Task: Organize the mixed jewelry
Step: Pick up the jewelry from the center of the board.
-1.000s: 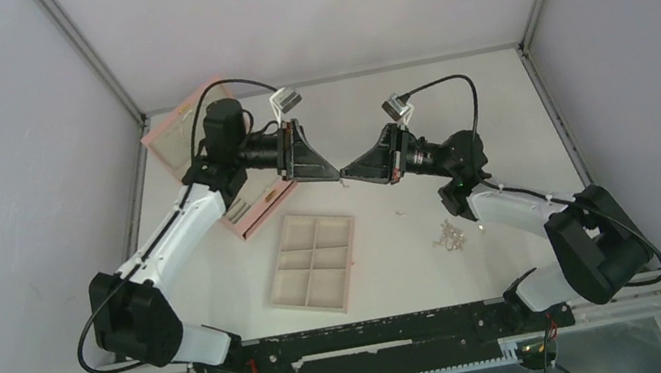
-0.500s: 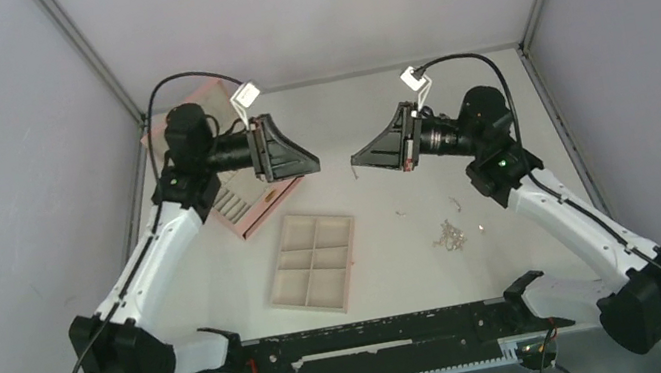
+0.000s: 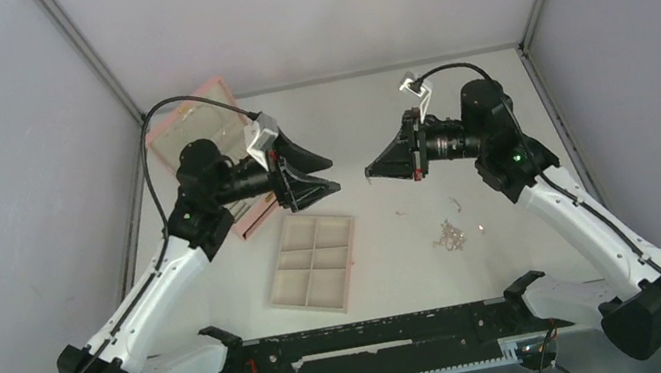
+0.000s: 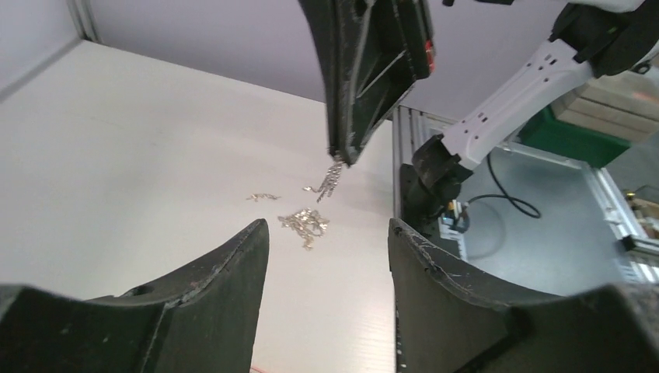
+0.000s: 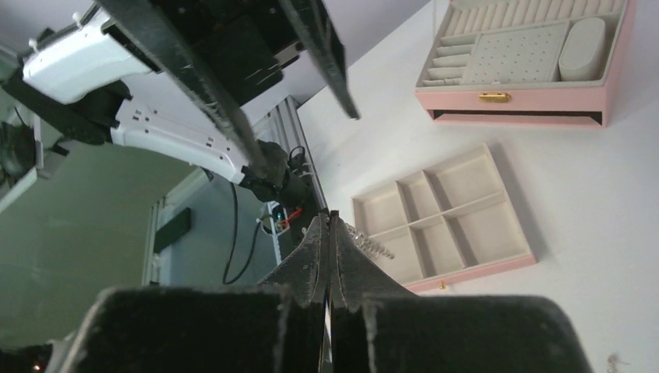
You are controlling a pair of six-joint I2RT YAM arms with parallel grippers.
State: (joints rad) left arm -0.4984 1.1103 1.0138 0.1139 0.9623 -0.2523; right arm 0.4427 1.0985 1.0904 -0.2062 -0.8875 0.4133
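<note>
My right gripper (image 3: 370, 175) is shut on a short silver chain (image 5: 369, 241), which hangs from its tip above the table; the left wrist view shows the chain (image 4: 334, 177) dangling. My left gripper (image 3: 326, 173) is open and empty, held in the air facing the right one, a small gap apart. The rest of the mixed jewelry lies on the table: a small silver pile (image 3: 449, 235), also in the left wrist view (image 4: 305, 221), and a few loose pieces (image 3: 401, 210) beside it. The beige six-compartment tray (image 3: 314, 262) stands below the left gripper.
The open pink quilted box (image 5: 521, 62) stands at the back left, partly hidden by my left arm in the top view (image 3: 195, 128). Grey walls close the table on three sides. The black arm-base rail (image 3: 372, 337) runs along the near edge.
A second ago the two grippers met tip to tip. They have drawn apart; the left gripper has turned and opened, and the right one still holds the chain.
</note>
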